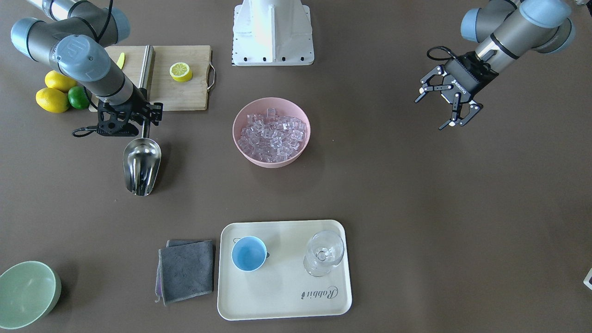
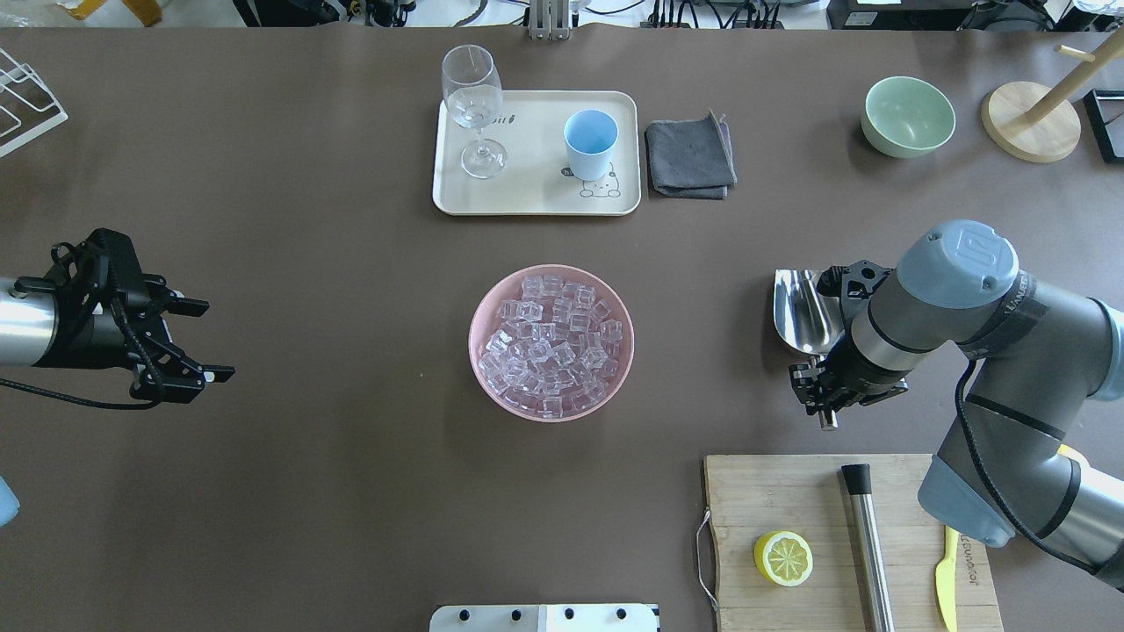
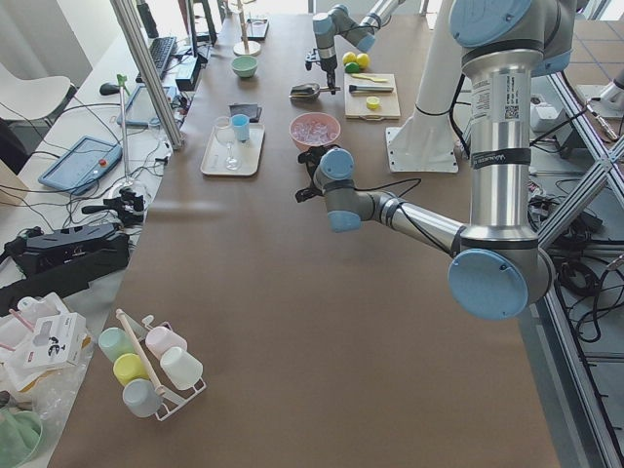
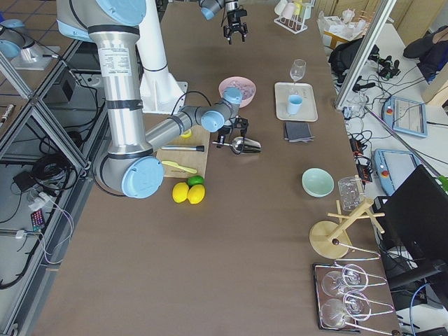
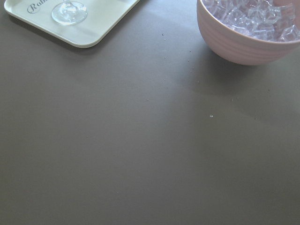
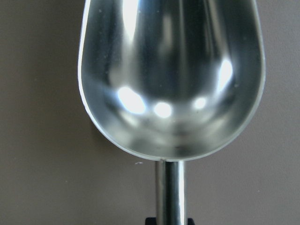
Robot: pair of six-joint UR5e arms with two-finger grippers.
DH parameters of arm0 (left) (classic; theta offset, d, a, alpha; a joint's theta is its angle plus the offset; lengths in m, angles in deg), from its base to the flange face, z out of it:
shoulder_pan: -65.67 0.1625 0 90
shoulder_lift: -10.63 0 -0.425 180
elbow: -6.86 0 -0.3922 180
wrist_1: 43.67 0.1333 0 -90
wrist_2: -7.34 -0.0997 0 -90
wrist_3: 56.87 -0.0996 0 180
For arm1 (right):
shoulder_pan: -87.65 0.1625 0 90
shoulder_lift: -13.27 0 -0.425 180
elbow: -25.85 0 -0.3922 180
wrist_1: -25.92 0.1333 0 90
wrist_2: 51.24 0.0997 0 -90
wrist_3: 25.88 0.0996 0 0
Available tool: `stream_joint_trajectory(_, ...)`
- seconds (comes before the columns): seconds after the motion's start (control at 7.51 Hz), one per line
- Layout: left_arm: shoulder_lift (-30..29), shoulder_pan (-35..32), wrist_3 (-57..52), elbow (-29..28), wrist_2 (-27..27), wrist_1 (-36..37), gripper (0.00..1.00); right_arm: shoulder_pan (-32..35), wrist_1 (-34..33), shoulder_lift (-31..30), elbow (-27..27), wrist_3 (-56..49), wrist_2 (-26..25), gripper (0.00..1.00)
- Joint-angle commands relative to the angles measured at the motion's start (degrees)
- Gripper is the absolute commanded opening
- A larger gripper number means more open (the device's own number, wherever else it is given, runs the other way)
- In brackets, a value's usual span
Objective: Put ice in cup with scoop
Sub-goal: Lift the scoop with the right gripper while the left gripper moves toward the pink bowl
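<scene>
The ice (image 1: 273,132) (image 2: 551,342) fills a pink bowl (image 1: 245,150) at the table's middle. The light-blue cup (image 1: 249,253) (image 2: 589,143) stands empty and upright on a cream tray (image 1: 284,296). The steel scoop (image 1: 141,166) (image 2: 799,307) (image 6: 171,79) is empty, its trough pointing toward the tray side. My right gripper (image 1: 145,121) (image 2: 824,391) is shut on its rod handle. I cannot tell whether the scoop touches the table. Far on the other side, my left gripper (image 1: 430,114) (image 2: 218,341) hangs open and holds nothing.
A stemmed glass (image 1: 323,252) shares the tray, with a grey cloth (image 1: 187,270) beside it. Behind the right gripper is a cutting board (image 1: 185,97) with a lemon half (image 1: 181,71) and a steel cylinder (image 1: 147,64). Lemons and a lime (image 1: 79,98) lie nearby. A green bowl (image 1: 27,293) sits in a corner.
</scene>
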State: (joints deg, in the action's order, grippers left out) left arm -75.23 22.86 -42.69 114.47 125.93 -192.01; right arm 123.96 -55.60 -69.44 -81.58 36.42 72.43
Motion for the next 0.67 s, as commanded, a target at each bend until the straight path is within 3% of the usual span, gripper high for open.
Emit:
stream_joint_trajectory(0.0, -2.8, -1.8, -0.1, 0.1, 3.6, 0.0, 0.98, 0.1, -0.7, -1.0, -2.2, -2.9, 0.3, 0.0)
stream_joint_trajectory(0.13, -7.9, -1.4, -0.1, -1.6, 5.5, -0.3, 0.98, 0.2, -1.3, -3.4, -6.3, -8.0, 0.3, 0.0)
stream_joint_trajectory(0.27, -13.2, -1.6, 0.0, -6.5, 9.1, -0.4, 0.98, 1.3, -8.4, -3.3, -11.0, -11.4, -0.4, 0.0)
stream_joint_trajectory(0.53, -16.2, 0.2, -0.1, -8.3, 8.8, -0.5, 0.98, 1.7, -25.3, 1.0, -19.6, -13.8, -7.5, 0.0)
